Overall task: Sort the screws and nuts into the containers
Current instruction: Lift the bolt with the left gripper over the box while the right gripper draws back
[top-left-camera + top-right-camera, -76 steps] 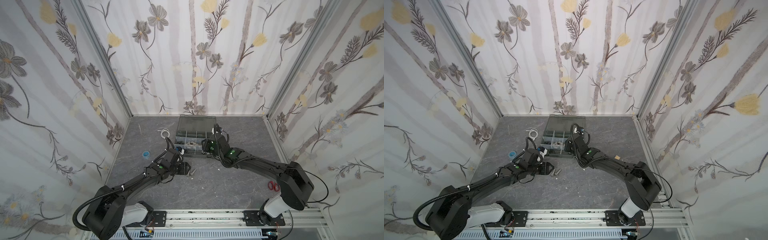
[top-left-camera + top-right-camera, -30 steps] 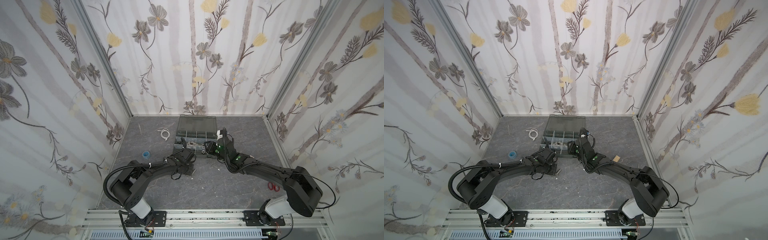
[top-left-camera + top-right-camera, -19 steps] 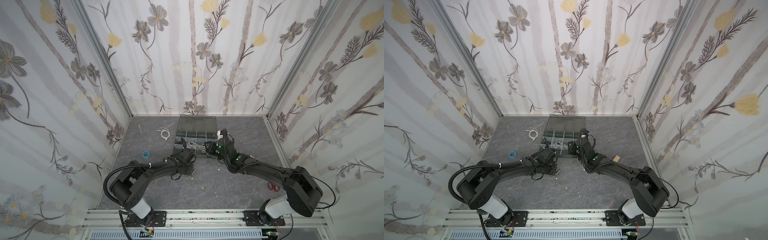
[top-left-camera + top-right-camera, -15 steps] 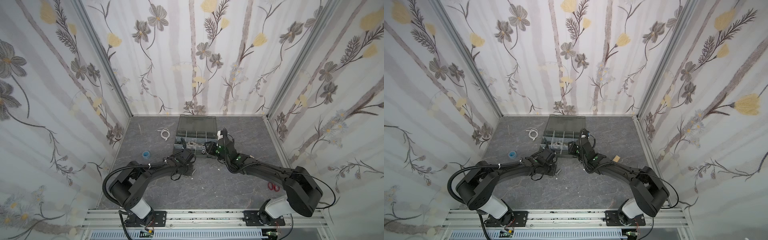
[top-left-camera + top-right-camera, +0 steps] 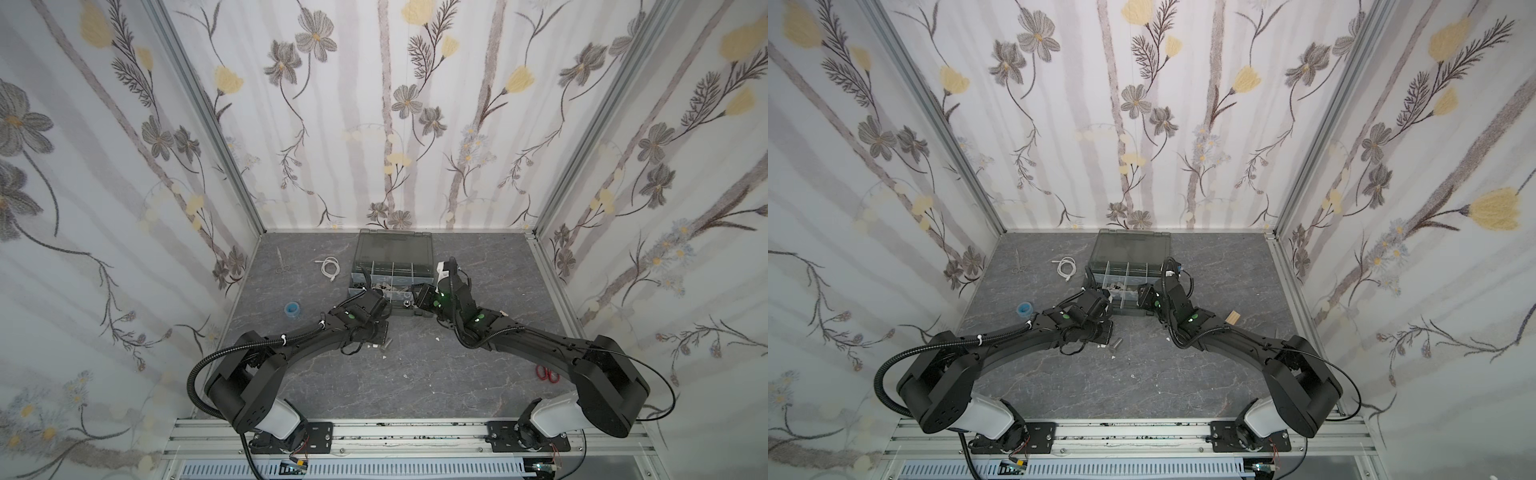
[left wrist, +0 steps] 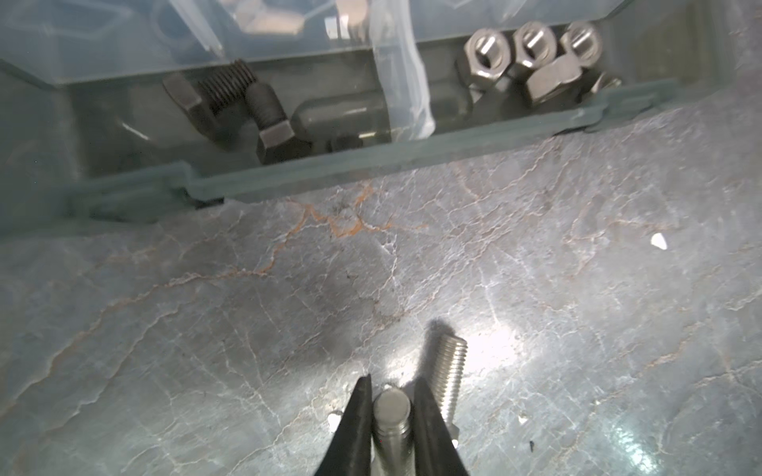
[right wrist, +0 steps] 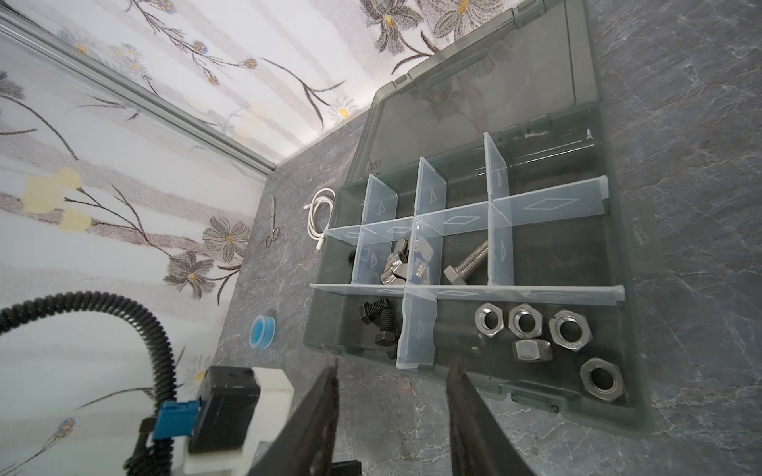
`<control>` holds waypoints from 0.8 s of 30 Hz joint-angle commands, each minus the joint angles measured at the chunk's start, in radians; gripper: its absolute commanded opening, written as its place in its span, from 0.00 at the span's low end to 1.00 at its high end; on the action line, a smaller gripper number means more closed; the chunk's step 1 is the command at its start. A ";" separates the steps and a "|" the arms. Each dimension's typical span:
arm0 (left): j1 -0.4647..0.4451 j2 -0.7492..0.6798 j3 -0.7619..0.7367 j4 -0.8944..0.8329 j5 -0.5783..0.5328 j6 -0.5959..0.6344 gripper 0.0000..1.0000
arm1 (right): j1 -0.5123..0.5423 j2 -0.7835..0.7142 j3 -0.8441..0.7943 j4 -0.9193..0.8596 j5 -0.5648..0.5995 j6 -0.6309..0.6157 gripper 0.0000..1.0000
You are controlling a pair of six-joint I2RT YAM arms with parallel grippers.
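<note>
My left gripper (image 6: 391, 385) is shut on a silver screw (image 6: 391, 412), low over the grey table just in front of the organizer case (image 5: 392, 249). A second silver screw (image 6: 449, 371) lies on the table right beside it. Of the case's containers, one holds black screws (image 7: 381, 321), one silver hex nuts (image 7: 523, 321), one wing nuts (image 7: 406, 263), and one a silver screw (image 7: 468, 263). My right gripper (image 7: 395, 364) hangs open and empty over the case's front edge (image 7: 532, 391).
A blue tape roll (image 5: 291, 309), a white cable (image 5: 330, 268) and thin metal scissors (image 5: 281, 264) lie left of the case. Red scissors (image 5: 546, 372) and a small wooden block (image 5: 1233, 318) lie on the right. White specks dot the table in front.
My left gripper's jaws have closed onto the silver screw on the table. The right gripper has stayed open, almost still, at the case's front edge.
</note>
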 commanded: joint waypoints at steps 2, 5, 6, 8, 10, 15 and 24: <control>0.010 -0.001 0.070 -0.005 -0.019 0.032 0.17 | -0.009 -0.012 -0.021 0.033 0.014 0.013 0.44; 0.023 0.028 0.136 -0.005 -0.013 0.045 0.16 | -0.012 -0.058 -0.041 0.032 0.022 0.013 0.44; 0.026 0.040 0.159 -0.005 -0.010 0.050 0.15 | -0.014 -0.066 -0.044 0.030 0.026 0.013 0.44; 0.031 0.062 0.199 -0.005 -0.006 0.057 0.15 | -0.017 -0.081 -0.048 0.022 0.031 0.011 0.44; 0.035 0.085 0.234 -0.005 -0.002 0.065 0.14 | -0.017 -0.094 -0.052 0.014 0.038 0.011 0.44; 0.048 0.129 0.311 -0.005 0.009 0.092 0.14 | -0.020 -0.127 -0.068 0.000 0.056 0.012 0.44; 0.099 0.253 0.488 -0.003 0.033 0.133 0.12 | -0.029 -0.191 -0.112 -0.025 0.086 0.011 0.44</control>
